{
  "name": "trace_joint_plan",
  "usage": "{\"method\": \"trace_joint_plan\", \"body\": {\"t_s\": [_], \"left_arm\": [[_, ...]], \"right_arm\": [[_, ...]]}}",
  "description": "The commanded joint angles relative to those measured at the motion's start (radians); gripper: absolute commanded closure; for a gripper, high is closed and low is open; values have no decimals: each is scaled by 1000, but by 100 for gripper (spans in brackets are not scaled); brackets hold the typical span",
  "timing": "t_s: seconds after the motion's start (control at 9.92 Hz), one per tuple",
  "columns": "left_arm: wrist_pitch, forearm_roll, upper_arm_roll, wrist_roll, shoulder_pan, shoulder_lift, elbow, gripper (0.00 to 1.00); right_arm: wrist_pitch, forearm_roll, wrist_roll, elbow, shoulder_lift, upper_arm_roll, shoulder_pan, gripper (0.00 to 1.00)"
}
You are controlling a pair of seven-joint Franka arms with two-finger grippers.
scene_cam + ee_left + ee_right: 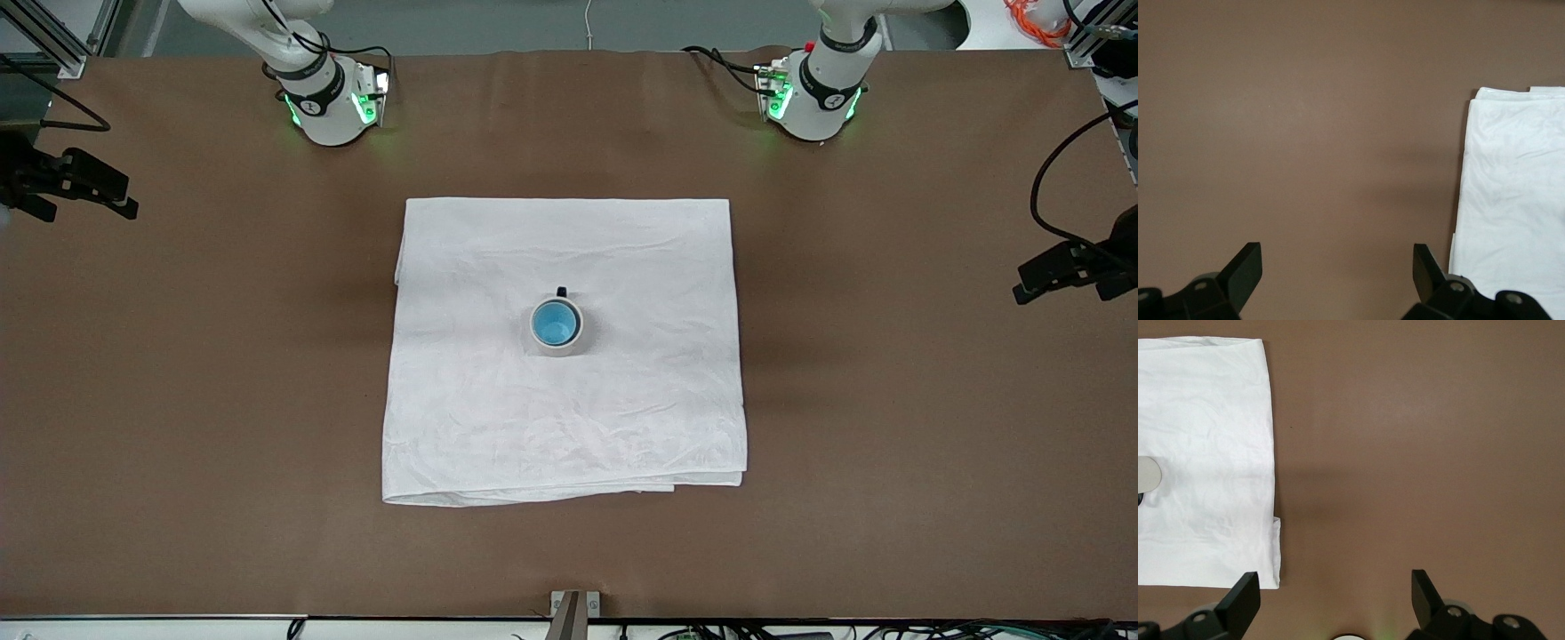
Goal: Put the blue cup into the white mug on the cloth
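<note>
The blue cup (555, 322) sits upright inside the white mug (557, 350), whose dark handle points toward the robots' bases. The mug stands near the middle of the white cloth (622, 418). My right gripper (89, 191) is open and empty, up over bare table at the right arm's end. My left gripper (1058, 271) is open and empty over bare table at the left arm's end. The right wrist view shows its open gripper (1331, 590), the cloth (1211, 453) and a sliver of the mug (1146, 475). The left wrist view shows its open gripper (1337, 267) and the cloth's edge (1511, 200).
The brown table (178, 400) surrounds the cloth on all sides. The two arm bases (333, 102) (813, 93) stand along the edge farthest from the front camera. A small metal bracket (573, 612) sits at the table's nearest edge.
</note>
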Motion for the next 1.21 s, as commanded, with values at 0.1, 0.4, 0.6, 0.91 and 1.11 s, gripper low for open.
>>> {"method": "trace_joint_plan", "body": {"t_s": [0.1, 0.4, 0.6, 0.91, 1.11], "left_arm": [[87, -48, 3, -28, -2, -95, -141, 0], [107, -33, 0, -26, -10, -132, -198, 0], [99, -28, -12, -3, -9, -135, -202, 0], [98, -25, -10, -20, -6, -123, -179, 0], [70, -27, -12, -25, -6, -123, -178, 0]], "right_arm": [[-11, -7, -5, 4, -2, 5, -1, 0], [-12, -7, -3, 4, -2, 7, 1, 0], [-12, -7, -3, 3, -2, 8, 1, 0], [-12, -7, -3, 3, -2, 8, 3, 0], [-12, -7, -2, 1, -2, 8, 3, 0]]}}
